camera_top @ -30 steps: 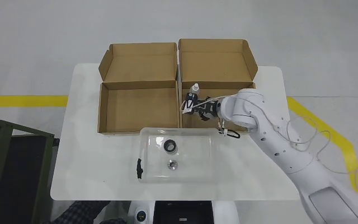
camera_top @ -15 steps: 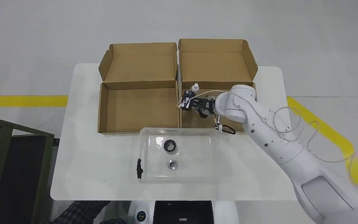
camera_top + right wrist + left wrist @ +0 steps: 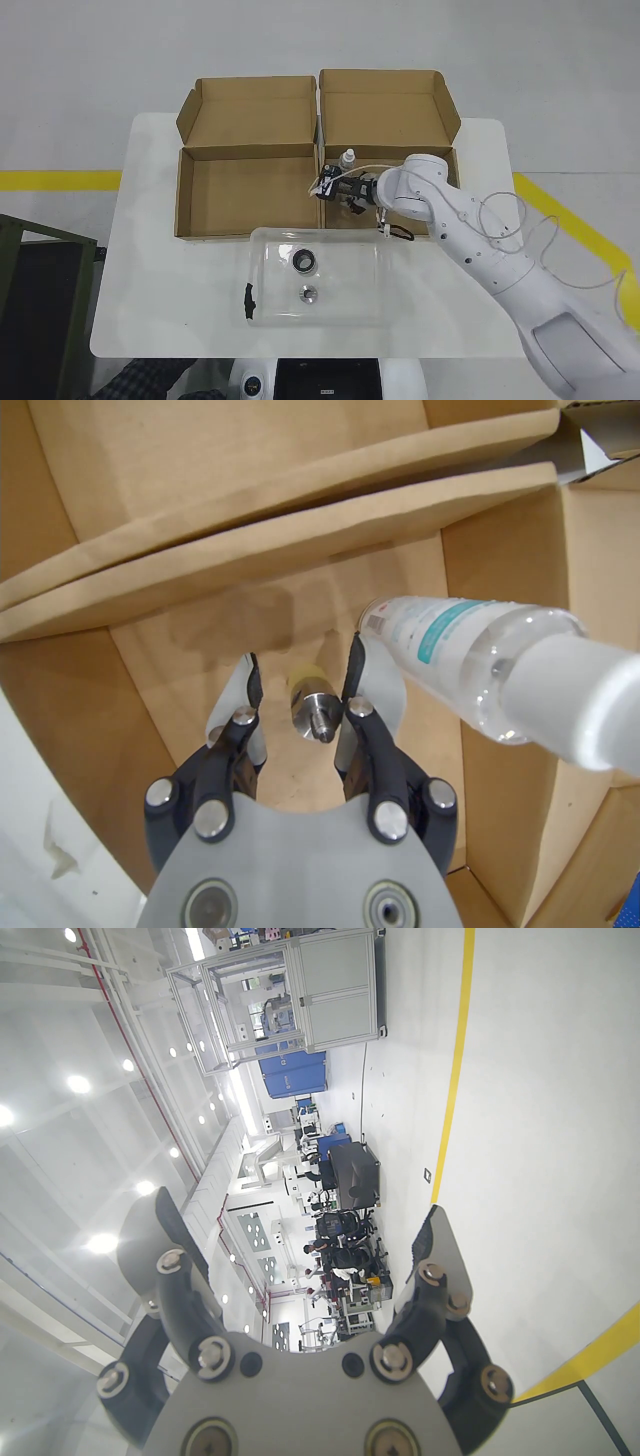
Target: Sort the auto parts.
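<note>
Nearest us on the white desk [image 3: 150, 250] lies a clear plastic tray [image 3: 345, 275]. In it sit a ring-shaped metal part [image 3: 303, 260] and, closer to us, a smaller metal part [image 3: 309, 293]. A black piece [image 3: 247, 300] lies at the tray's left edge.

Beyond the tray two open cardboard boxes stand side by side, touching, with their lids folded back. We see bare cardboard in the left box [image 3: 247, 195]. Our right arm reaches into the right box [image 3: 385, 120], its right pincer [image 3: 335, 187] low at the wall shared with the left box. In the right wrist view the fingers are spread. Between them a short metal part [image 3: 314, 707] with a yellowish end is still above the box floor, just being let go, close against one finger and clear of the other. We cannot tell whether it touches that finger.

Just beyond the pincer, in the same box, stands a clear bottle [image 3: 347, 158] with a white cap and a teal label.

Our left pincer [image 3: 300, 1208] points away from the desk toward the hall, fingers spread wide with nothing between them.
</note>
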